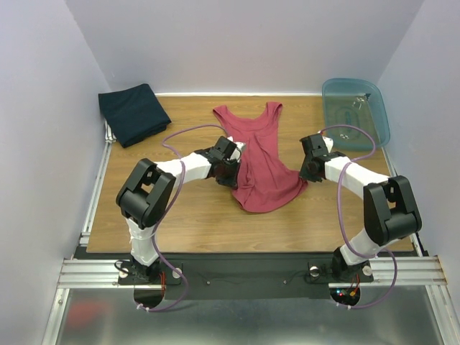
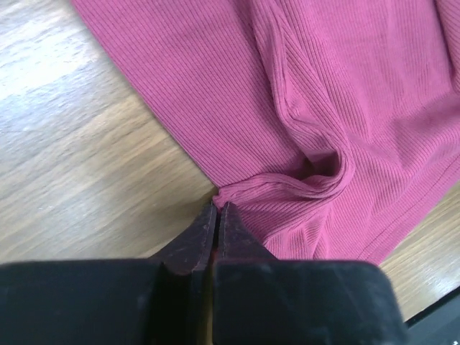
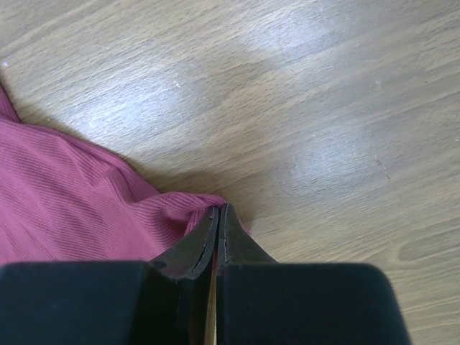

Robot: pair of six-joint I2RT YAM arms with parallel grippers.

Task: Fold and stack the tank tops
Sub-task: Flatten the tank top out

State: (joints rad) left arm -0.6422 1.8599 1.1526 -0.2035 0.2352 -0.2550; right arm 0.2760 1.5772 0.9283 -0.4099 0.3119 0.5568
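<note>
At the far left corner of the table lies the navy tank top, already folded into a square and set well apart from the work. It looks parked there as the base of the stack.

Nearer the middle, the left gripper sits low at the left side seam of the maroon tank top. Its jaws are pressed together on a pinch of the ribbed cloth, and creases run from the fabric into the tips, which suggests the hold is real.

The maroon top lies spread flat in the centre of the table, straps toward the far wall and hem toward the arms, mostly smooth apart from that pucker.

On its right side, the right gripper is likewise closed on the garment's edge, a sliver of cloth showing at the tips. Holding both side edges probably serves to lift and fold the top evenly without skewing it.

Far right, the blue tub stands in the corner, clear of the cloth.
</note>
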